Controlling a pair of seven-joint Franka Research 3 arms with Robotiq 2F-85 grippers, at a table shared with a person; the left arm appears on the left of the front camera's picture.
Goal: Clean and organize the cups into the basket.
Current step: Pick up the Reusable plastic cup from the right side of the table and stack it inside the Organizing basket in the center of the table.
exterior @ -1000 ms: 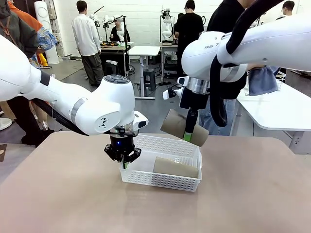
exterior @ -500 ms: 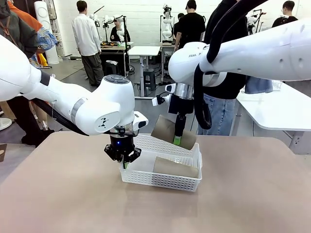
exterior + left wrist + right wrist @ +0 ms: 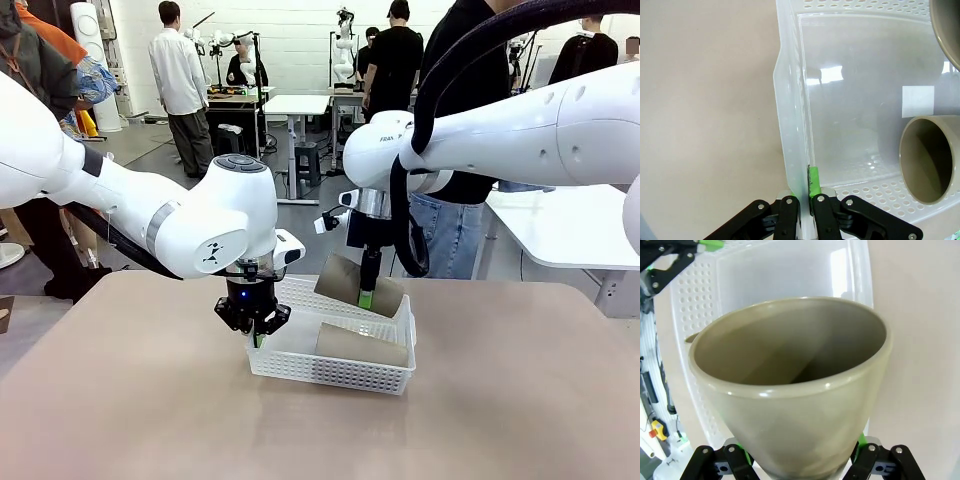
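The left gripper (image 3: 256, 330) is clamped on the nine-o'clock wall of the shallow white lattice plastic basket (image 3: 330, 376), in which a tall tan matte cup (image 3: 362, 345) is laid sideways at four o'clock, while a second tan cup (image 3: 340, 279) is gripped by the right gripper (image 3: 366, 296) over the twelve-o'clock rim.

**Bright, busy workshop**

A white wall (image 3: 290, 40) closes the far end above a grey floor (image 3: 140, 150). A white table (image 3: 297, 103) stands mid-room with a dark stool (image 3: 307, 160) beside it, and another white table (image 3: 570, 230) sits at right. Several people stand about. The near tabletop (image 3: 130, 400) is matte tan, evenly lit.
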